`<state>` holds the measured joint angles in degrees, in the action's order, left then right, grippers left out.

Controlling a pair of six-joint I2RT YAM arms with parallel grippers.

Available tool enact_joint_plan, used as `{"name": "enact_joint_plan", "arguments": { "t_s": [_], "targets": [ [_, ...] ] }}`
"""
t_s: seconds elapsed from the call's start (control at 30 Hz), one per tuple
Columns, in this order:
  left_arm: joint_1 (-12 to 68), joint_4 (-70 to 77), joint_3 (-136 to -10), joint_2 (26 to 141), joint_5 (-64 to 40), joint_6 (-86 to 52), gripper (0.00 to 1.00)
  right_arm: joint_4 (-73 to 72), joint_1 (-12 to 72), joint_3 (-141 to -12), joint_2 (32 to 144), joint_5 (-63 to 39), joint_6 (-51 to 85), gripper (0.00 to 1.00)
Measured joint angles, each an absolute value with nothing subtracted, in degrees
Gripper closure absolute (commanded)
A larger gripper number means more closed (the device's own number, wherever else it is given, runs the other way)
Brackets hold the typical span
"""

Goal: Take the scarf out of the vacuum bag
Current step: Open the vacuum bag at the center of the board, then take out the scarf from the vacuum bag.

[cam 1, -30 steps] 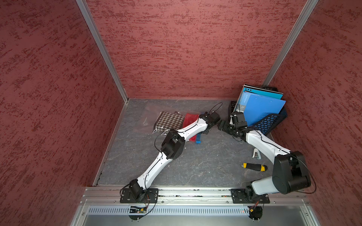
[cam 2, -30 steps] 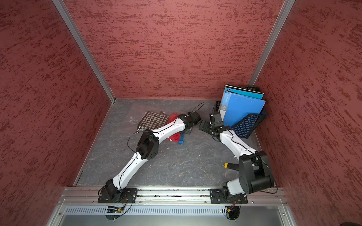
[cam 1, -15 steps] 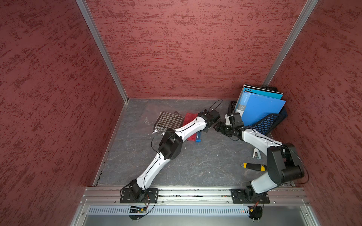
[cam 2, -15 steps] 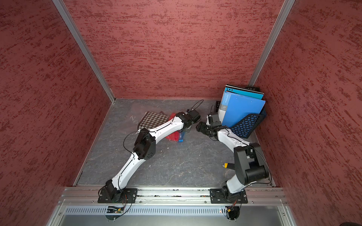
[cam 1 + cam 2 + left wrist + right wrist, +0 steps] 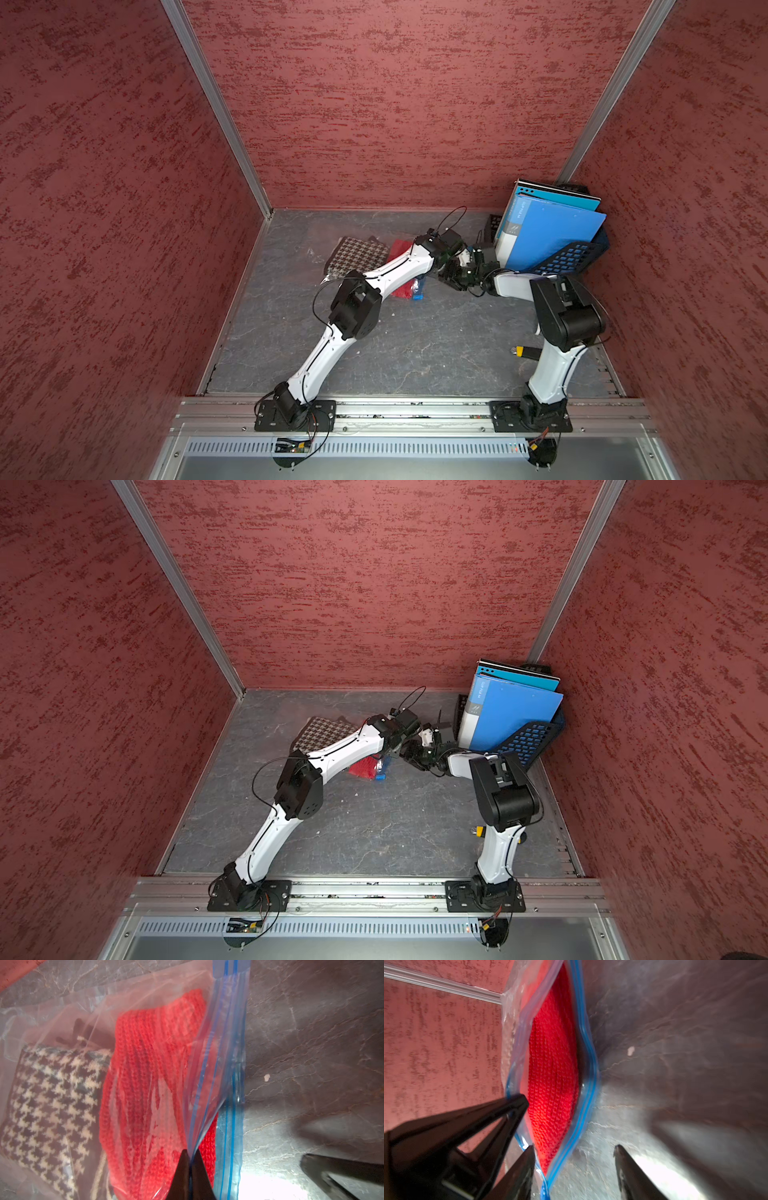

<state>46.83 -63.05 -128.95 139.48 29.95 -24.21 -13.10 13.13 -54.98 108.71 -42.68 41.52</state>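
The vacuum bag (image 5: 228, 1043) lies on the grey floor, clear plastic with a blue zip strip (image 5: 588, 1053), its mouth gaping. Inside, a red knitted scarf (image 5: 149, 1064) (image 5: 552, 1068) sits just behind the mouth; in both top views it shows as a red patch (image 5: 401, 249) (image 5: 365, 766) under my left arm. My left gripper (image 5: 190, 1153) (image 5: 451, 266) is shut on the bag's upper lip and holds it up. My right gripper (image 5: 574, 1148) (image 5: 411, 756) stands open at the mouth's corner, the zip strip's end between its fingers and close to one of them.
A houndstooth cloth (image 5: 47, 1095) (image 5: 357, 253) lies deeper in the bag. Blue folders (image 5: 552, 232) lean in a dark blue mesh basket (image 5: 569, 257) at the back right, close behind my right wrist. A yellow-and-black screwdriver (image 5: 523, 352) lies by the right arm's base.
My right gripper has moved left to the bag's mouth and its jaws have narrowed. My left gripper has closed on the bag's lip.
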Motion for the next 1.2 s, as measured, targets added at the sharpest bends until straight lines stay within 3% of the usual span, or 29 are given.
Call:
{"name": "enact_joint_plan", "arguments": {
  "t_s": [0.2,0.77,1.2],
  "targets": [
    [46.6,-60.3,-123.4,136.8,28.3,-25.2,1.0,-21.1,13.6,-57.2,112.2,-46.1,45.6,0.54],
    [46.2,-60.0,-124.2,134.1,28.3,-26.2,1.0,-24.2,16.7,-61.1,117.0,-46.5,47.7,0.54],
    [46.5,-60.3,-127.1,134.1,28.3,-26.1,1.0,-18.1,17.5,-63.7,119.6,-42.9,44.5,0.45]
  ]
}}
